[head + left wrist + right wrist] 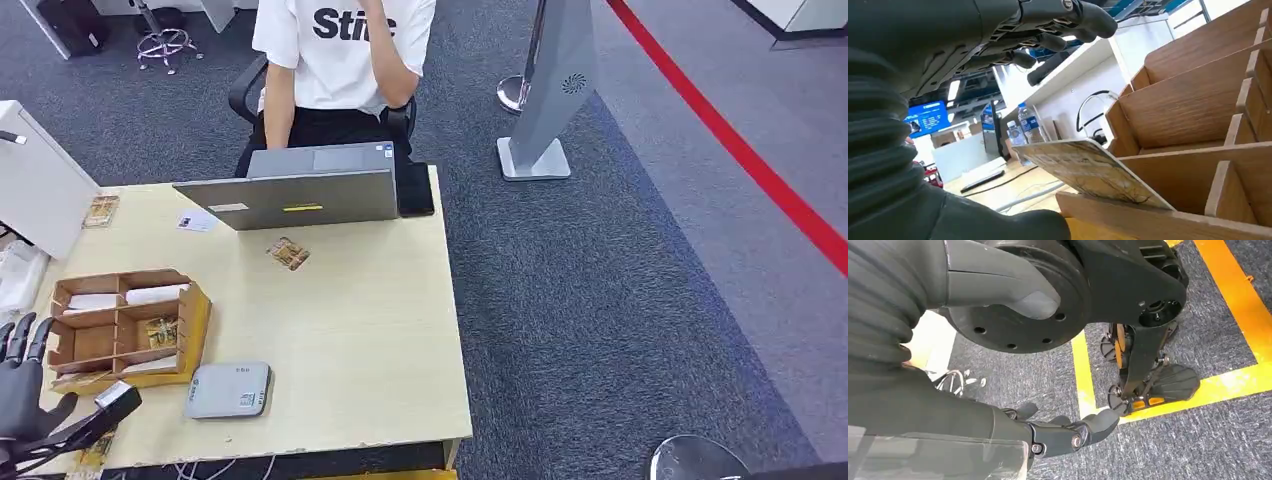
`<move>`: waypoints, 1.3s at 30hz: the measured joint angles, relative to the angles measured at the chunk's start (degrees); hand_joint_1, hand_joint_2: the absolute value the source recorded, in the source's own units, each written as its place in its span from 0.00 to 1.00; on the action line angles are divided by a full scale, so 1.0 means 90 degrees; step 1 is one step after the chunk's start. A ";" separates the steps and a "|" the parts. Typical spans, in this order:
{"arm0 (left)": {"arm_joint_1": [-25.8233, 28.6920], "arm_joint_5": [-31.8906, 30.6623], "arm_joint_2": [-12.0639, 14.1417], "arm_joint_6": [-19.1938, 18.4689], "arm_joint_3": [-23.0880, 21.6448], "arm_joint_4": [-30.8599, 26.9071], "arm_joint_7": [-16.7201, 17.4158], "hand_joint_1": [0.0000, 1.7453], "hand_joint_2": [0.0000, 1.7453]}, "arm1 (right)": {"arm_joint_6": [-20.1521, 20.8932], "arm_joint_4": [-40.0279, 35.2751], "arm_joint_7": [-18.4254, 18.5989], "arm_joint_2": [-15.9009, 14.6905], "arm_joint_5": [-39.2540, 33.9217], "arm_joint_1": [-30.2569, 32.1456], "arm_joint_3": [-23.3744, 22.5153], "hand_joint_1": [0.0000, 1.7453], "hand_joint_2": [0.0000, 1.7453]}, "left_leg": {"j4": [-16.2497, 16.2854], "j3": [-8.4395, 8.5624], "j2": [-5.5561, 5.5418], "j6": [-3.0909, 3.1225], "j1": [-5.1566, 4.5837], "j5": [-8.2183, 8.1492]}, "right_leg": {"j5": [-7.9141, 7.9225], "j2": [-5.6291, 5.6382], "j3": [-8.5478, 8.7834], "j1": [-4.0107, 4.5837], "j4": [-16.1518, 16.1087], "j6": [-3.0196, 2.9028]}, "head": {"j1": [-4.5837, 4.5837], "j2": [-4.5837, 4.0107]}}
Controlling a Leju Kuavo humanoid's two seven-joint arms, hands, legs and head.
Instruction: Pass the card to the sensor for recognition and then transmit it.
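The left robot hand (25,385) is matte black, with slim segmented fingers (22,338) and thin black cables trailing at the wrist beside a small black block with a pale label. Up close, the left robot hand (1013,35) shows a grey ribbed cover, a thick smooth grey thumb and darker fingers with rounded tips. The right robot hand (1058,435) has the same grey ribbed cover and thumb; its dark fingers carry small silver screws at the hinges.

Even, bright overhead light throughout, soft shadows; both wrist views blur close up.
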 joint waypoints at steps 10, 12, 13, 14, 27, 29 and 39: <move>-0.0021 -0.0017 -0.0005 0.0000 -0.0002 0.0061 0.0002 0.00 1.00 | 0.0000 0.0000 0.0000 0.0000 0.0000 -0.0001 0.0002 0.00 1.00 | 0.0000 0.0000 0.0000 0.0000 0.0000 0.0000 | 0.0000 0.0000 -0.0001 0.0000 0.0000 0.0000 | 0.0000 0.0000; -0.0049 -0.0024 -0.0010 0.0000 -0.0017 0.0061 0.0002 0.00 1.00 | 0.0000 0.0000 0.0000 0.0000 0.0000 0.0000 0.0002 0.00 1.00 | 0.0001 0.0000 0.0000 0.0000 0.0000 0.0000 | 0.0000 0.0000 -0.0001 0.0000 0.0000 0.0000 | 0.0000 0.0000; -0.0074 -0.0024 -0.0010 -0.0007 -0.0044 0.0066 0.0002 0.00 1.00 | 0.0000 0.0000 0.0000 0.0000 0.0000 -0.0001 0.0002 0.00 1.00 | 0.0001 0.0000 -0.0001 0.0000 0.0000 0.0000 | 0.0000 -0.0001 -0.0001 0.0000 0.0000 0.0000 | 0.0000 0.0000; -0.0105 -0.0024 -0.0010 -0.0019 -0.0080 0.0078 0.0002 0.00 1.00 | 0.0000 0.0000 0.0000 0.0000 0.0000 -0.0004 0.0002 0.00 1.00 | 0.0001 0.0000 -0.0002 0.0000 0.0000 0.0000 | 0.0000 -0.0002 0.0000 0.0000 0.0000 0.0000 | 0.0000 0.0000; -0.0074 0.0031 -0.0138 -0.0155 -0.0476 0.0082 0.0017 0.00 1.00 | 0.0002 0.0000 -0.0002 0.0000 -0.0010 -0.0003 0.0002 0.00 1.00 | 0.0001 -0.0001 0.0000 0.0000 -0.0001 0.0000 | 0.0001 0.0002 -0.0002 0.0000 0.0000 0.0000 | 0.0000 0.0000; -0.0057 0.0058 -0.0153 -0.0155 -0.0522 0.0080 0.0015 0.00 1.00 | 0.0002 0.0000 -0.0002 0.0000 -0.0010 -0.0005 0.0002 0.00 1.00 | 0.0001 -0.0001 0.0000 0.0000 -0.0001 0.0000 | 0.0000 0.0001 -0.0002 0.0000 0.0000 0.0000 | -0.0002 0.0000; 0.0041 0.0175 -0.0165 -0.0231 -0.0595 0.0078 -0.0102 1.00 1.00 | 0.0000 0.0000 -0.0005 0.0000 -0.0010 -0.0002 0.0002 0.00 1.00 | 0.0001 -0.0001 0.0001 0.0000 0.0000 0.0000 | 0.0001 0.0002 -0.0001 0.0000 0.0000 0.0000 | 0.0000 0.0000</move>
